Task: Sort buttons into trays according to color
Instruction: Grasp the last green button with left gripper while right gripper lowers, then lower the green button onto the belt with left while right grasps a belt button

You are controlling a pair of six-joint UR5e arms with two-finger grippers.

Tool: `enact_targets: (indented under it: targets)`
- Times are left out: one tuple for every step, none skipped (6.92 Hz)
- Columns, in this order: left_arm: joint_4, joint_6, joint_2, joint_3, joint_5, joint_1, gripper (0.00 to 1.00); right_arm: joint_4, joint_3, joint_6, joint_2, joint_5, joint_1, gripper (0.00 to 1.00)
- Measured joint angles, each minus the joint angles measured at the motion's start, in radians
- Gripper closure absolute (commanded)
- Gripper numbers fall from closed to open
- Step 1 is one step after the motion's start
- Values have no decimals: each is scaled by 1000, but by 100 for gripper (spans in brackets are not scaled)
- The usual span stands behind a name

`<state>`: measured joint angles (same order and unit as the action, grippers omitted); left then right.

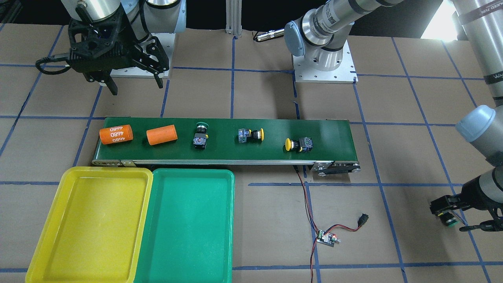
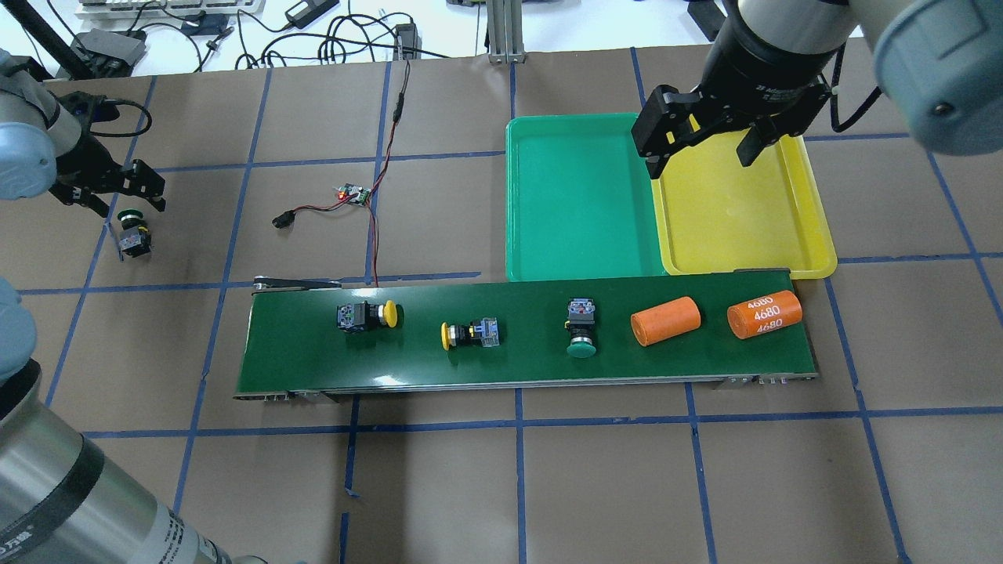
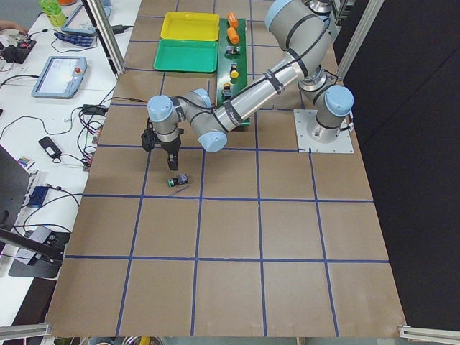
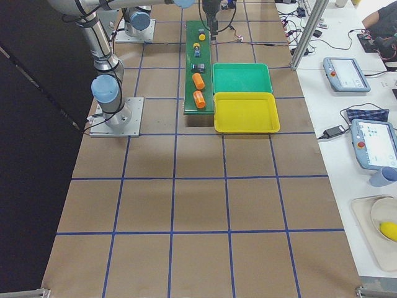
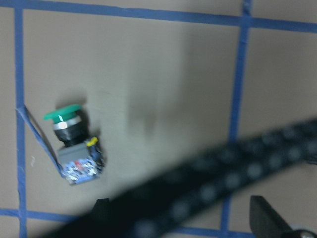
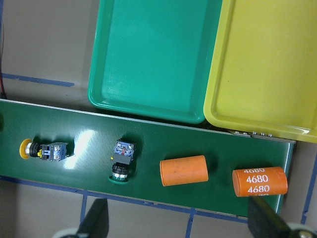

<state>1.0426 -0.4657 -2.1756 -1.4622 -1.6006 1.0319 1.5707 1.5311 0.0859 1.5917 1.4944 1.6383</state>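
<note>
Three buttons lie on the conveyor: a yellow one [image 2: 368, 315], another yellow one [image 2: 468, 334] and a green one [image 2: 580, 329]. A second green button [image 2: 133, 235] lies on its side on the brown table, far left of the belt. My left gripper [image 2: 131, 205] hangs open just above and beside it, holding nothing; in the left wrist view the button [image 5: 74, 148] sits clear of the fingertips [image 5: 267, 220]. The green tray [image 2: 580, 204] and yellow tray [image 2: 736, 219] stand side by side behind the belt. My right gripper [image 2: 697, 153] is open and empty high above the conveyor.
Two orange cylinders [image 2: 666, 319] [image 2: 764, 313] lie on the right end of the dark-green conveyor [image 2: 298, 360]. A small controller board [image 2: 353, 193] with red and black wires lies on the table behind the belt's left end.
</note>
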Motion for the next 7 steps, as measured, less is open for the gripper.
enact_targets:
  targets:
    - [-41, -33, -22, -2, 1, -16, 0, 5, 8, 0, -11, 16, 1, 0]
    - [-59, -49, -35, -11, 1, -24, 0, 10, 22, 1, -38, 42, 2, 0]
    - [-65, -53, -44, -19, 0, -27, 2, 16, 48, -8, -84, 73, 2, 0]
    - [-68, -56, -51, -23, 0, -29, 7, 44, 92, -18, -123, 84, 2, 0]
    - [-68, -63, -57, -25, -1, -30, 19, 107, 155, -35, -138, 89, 1, 0]
    - [-68, -75, -62, -26, -1, -35, 49, 176, 227, -63, -136, 90, 1, 0]
    - [-66, -90, -67, -27, 0, -42, 77, 233, 291, -88, -124, 90, 1, 1]
